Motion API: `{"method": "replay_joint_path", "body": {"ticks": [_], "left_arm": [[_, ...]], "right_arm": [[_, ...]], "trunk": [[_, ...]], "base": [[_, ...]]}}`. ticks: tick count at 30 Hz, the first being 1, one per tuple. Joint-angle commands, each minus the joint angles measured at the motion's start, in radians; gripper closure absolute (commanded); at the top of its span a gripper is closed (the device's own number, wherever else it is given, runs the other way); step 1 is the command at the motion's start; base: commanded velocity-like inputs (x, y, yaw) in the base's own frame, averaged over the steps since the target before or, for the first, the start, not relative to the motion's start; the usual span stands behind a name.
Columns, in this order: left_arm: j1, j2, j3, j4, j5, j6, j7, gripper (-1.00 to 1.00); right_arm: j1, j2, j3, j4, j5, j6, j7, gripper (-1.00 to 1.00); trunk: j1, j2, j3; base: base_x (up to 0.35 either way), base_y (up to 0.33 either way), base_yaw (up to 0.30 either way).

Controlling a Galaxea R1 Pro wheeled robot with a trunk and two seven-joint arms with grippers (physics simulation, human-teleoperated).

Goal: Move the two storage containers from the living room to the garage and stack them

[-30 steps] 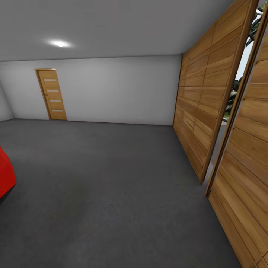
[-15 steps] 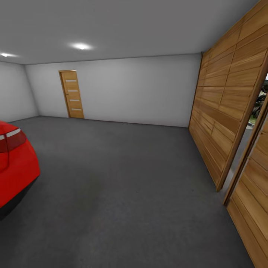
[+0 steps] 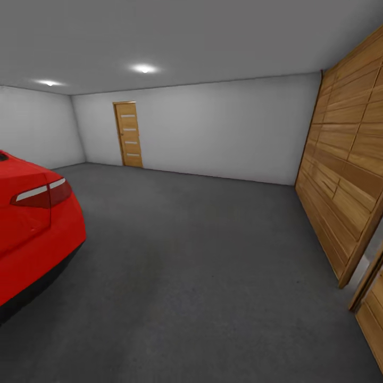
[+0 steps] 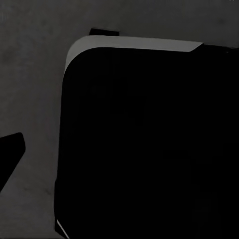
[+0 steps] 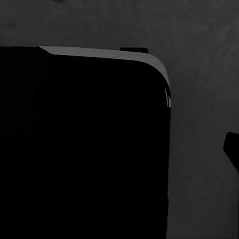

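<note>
I am in the garage, with its dark grey concrete floor [image 3: 202,266] spreading out ahead in the head view. The two storage containers and the living room are out of view. Both wrist views look down at the same grey floor [image 4: 30,74] beside a large black rounded body [image 4: 149,149], which also shows in the right wrist view [image 5: 79,149]. A dark tip, possibly a finger [image 4: 10,149], juts in at the edge of the left wrist view, and a similar one [image 5: 232,149] in the right wrist view. How the jaws stand cannot be read.
A red car's rear [image 3: 32,229] stands at the left. Wooden-plank sliding doors [image 3: 340,175] line the right side, with a gap at their near end. A narrow wooden door [image 3: 128,134] sits in the pale far wall [image 3: 223,133].
The whole head view has swung to the left, so the camera moved. More of the red car shows now, and the plank doors have slid toward the right edge.
</note>
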Motion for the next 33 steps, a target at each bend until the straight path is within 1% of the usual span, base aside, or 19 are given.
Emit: {"method": "replay_joint_path", "body": {"ticks": [1,10,13,23,33], "left_arm": [[0.0,0.0,0.001,0.0,0.01,-0.002,0.0,-1.0],[0.0,0.0,0.001,0.0,0.011,-0.002,0.0,-1.0],[0.0,0.0,0.001,0.001,0.011,-0.002,0.0,-1.0],[0.0,-0.001,-0.001,0.001,0.011,0.009,0.0,-1.0],[0.0,-0.002,-0.001,0.001,0.013,0.01,0.0,-1.0]], "right_arm": [[0.0,0.0,0.001,0.001,0.0,-0.005,-0.001,-1.0],[0.0,0.003,0.001,0.002,0.0,-0.004,-0.001,-1.0],[0.0,0.0,0.001,0.002,0.0,-0.004,-0.001,-1.0],[0.0,-0.005,0.001,0.003,-0.002,-0.006,-0.001,-1.0],[0.0,-0.003,0.003,0.003,0.0,-0.002,0.0,-1.0]], "trunk": [[0.0,0.0,-0.001],[0.0,0.0,-0.001],[0.0,0.0,-0.001],[0.0,0.0,-0.001],[0.0,0.0,-0.001]], "base": [[0.0,0.0,0.268],[0.007,0.0,0.265],[0.135,0.0,0.134],[0.292,0.0,0.019],[0.32,0.0,0.0]]}}
